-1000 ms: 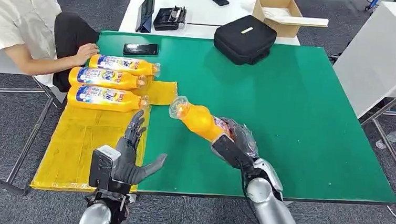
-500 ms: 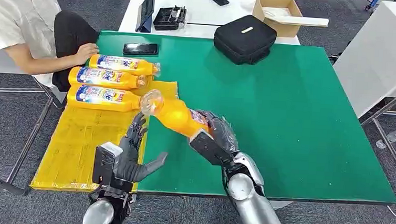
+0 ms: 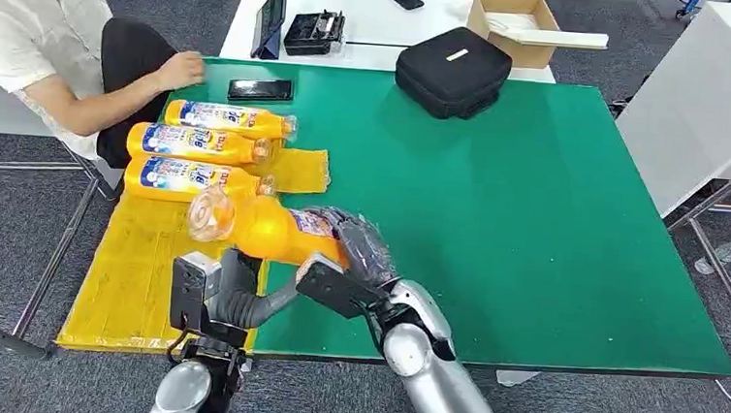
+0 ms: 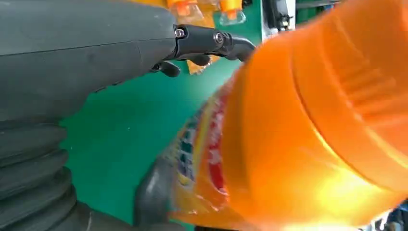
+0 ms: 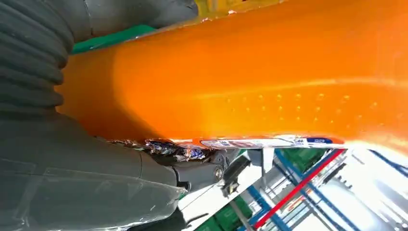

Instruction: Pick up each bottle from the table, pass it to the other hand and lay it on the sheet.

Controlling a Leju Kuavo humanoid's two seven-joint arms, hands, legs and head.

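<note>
My right hand (image 3: 351, 252) grips an orange bottle (image 3: 268, 227) by its labelled lower half and holds it tilted, cap end toward the left. The bottle hangs just over my left hand (image 3: 235, 295), which is open under it with fingers (image 4: 207, 41) stretched out. In the left wrist view the bottle (image 4: 308, 125) looms close beside the palm. The right wrist view has the bottle (image 5: 250, 77) pressed against my right hand. Three more orange bottles (image 3: 196, 143) lie side by side at the far end of the yellow sheet (image 3: 144, 259).
A person sits at the table's far left, a hand (image 3: 183, 66) near a black phone (image 3: 260, 89). A black bag (image 3: 452, 72) rests at the back of the green table (image 3: 535, 228). Behind it a white table carries a cardboard box (image 3: 515, 25).
My right hand has carried the bottle left, from mid-table to just over my left hand. The person's hand has drawn back from the lying bottles toward the table's far corner.
</note>
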